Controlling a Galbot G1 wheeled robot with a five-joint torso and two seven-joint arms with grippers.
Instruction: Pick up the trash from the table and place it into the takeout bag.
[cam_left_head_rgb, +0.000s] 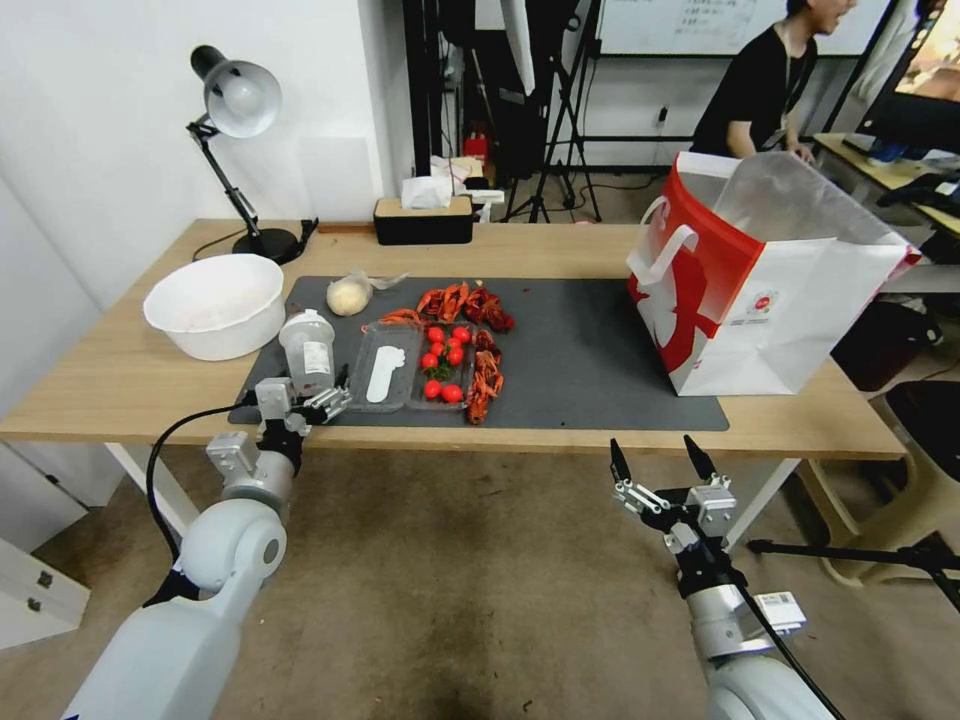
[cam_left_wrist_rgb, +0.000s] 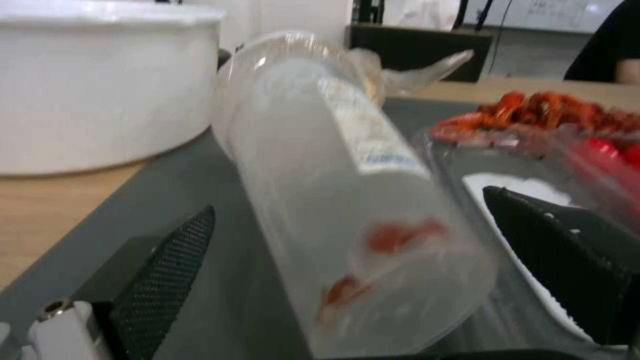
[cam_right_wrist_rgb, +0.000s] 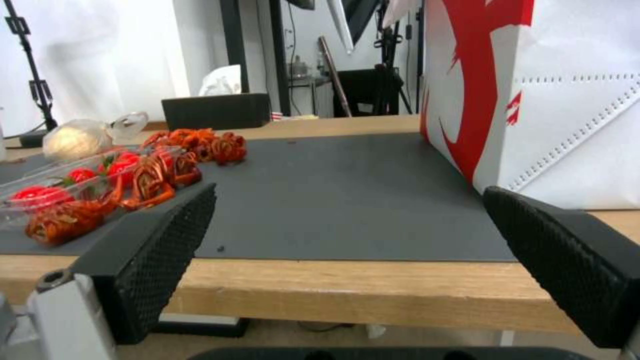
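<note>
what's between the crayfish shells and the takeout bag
Bare dark grey mat: nothing lies between the crayfish shells and the takeout bag, in head and right wrist views.

Bright, even light; bottle (cam_left_wrist_rgb: 347, 200) seemingly motion-blurred.

The mat (cam_left_head_rgb: 580, 350) lies mid-frame on the table (cam_left_head_rgb: 120, 385). On its left end stands the bottle (cam_left_head_rgb: 308, 352), the bagged bun (cam_left_head_rgb: 348, 295) above it, a tray (cam_left_head_rgb: 385, 365) just right. The takeout bag (cam_left_head_rgb: 760, 275) stands at the mat's right end.
</note>
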